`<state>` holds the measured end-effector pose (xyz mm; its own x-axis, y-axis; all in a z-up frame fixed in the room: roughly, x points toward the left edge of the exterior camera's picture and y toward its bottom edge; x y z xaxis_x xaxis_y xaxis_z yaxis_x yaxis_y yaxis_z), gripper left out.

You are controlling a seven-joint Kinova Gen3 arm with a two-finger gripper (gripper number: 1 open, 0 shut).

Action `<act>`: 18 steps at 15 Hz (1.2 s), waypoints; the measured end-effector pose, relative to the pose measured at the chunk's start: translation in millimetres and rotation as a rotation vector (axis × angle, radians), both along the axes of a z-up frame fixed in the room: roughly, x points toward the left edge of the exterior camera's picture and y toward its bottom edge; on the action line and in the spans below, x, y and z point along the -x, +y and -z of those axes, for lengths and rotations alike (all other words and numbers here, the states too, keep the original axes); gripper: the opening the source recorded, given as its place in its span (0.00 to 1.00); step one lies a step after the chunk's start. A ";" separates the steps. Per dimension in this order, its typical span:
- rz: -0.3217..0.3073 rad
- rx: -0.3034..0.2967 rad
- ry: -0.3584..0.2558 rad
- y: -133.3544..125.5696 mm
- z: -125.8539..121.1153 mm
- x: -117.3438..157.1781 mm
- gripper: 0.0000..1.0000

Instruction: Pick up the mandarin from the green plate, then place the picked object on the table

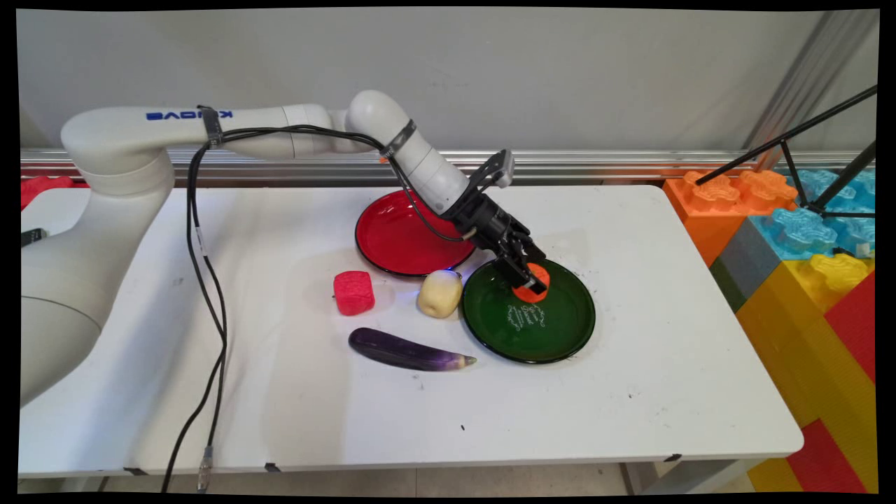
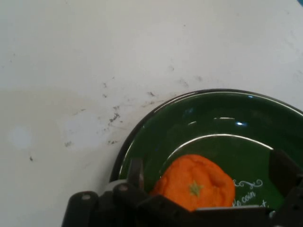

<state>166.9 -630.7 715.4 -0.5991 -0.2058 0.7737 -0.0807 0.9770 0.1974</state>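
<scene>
Orange fruit (image 1: 537,282) is straddled by gripper (image 1: 530,283) on green plate (image 1: 560,329), frame centre.
Fingers (image 2: 283,170) are seen spread wide only in hand view; bare table (image 2: 71,71) is shown beyond rim.

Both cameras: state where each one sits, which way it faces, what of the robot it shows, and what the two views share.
Main view: fixed above the table's near side, facing the back wall; shows the white arm and gripper over the green plate.
Hand view: on the hand, looking along the gripper onto the orange fruit; its linkage and two fingers show.
Shared: orange fruit, green plate, table.
</scene>
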 end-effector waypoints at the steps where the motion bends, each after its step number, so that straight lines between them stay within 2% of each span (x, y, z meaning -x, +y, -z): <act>1: 0.003 0.002 -0.001 0.0 1.3 0.2 1.00; 8: 0.019 0.018 0.002 -0.3 6.5 1.3 1.00; 9: 0.020 0.020 0.002 -0.4 6.8 1.1 0.00; 18: 0.030 0.032 -0.012 0.7 11.2 -8.1 0.00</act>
<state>175.0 -630.0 704.2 -0.6141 -0.1630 0.7722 -0.0534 0.9848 0.1654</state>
